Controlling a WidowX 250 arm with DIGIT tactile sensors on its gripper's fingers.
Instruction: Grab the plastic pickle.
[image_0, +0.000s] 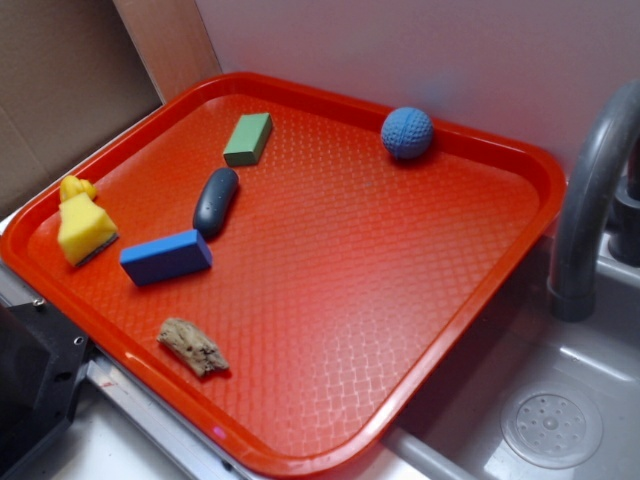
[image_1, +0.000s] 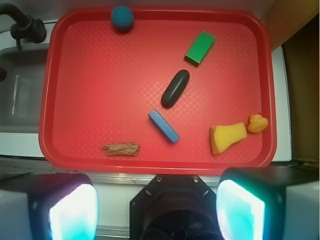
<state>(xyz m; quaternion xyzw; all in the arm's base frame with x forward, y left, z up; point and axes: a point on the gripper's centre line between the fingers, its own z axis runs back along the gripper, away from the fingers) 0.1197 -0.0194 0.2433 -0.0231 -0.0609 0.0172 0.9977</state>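
Note:
The plastic pickle (image_0: 215, 201) is a dark grey-green capsule lying on the red tray (image_0: 400, 300), between the green block (image_0: 248, 138) and the blue block (image_0: 166, 257). In the wrist view the pickle (image_1: 175, 88) lies near the tray's middle, far ahead of my gripper (image_1: 157, 210). The gripper is open and empty, its two glowing pads (image_1: 75, 212) wide apart, hovering high above the tray's near edge. The gripper does not show in the exterior view.
On the tray (image_1: 100, 75) also lie a blue knobbly ball (image_1: 122, 18), a yellow sponge piece with a small yellow duck (image_1: 235, 134), and a brown bark-like piece (image_1: 121, 148). A sink with a grey faucet (image_0: 590, 200) sits beside the tray.

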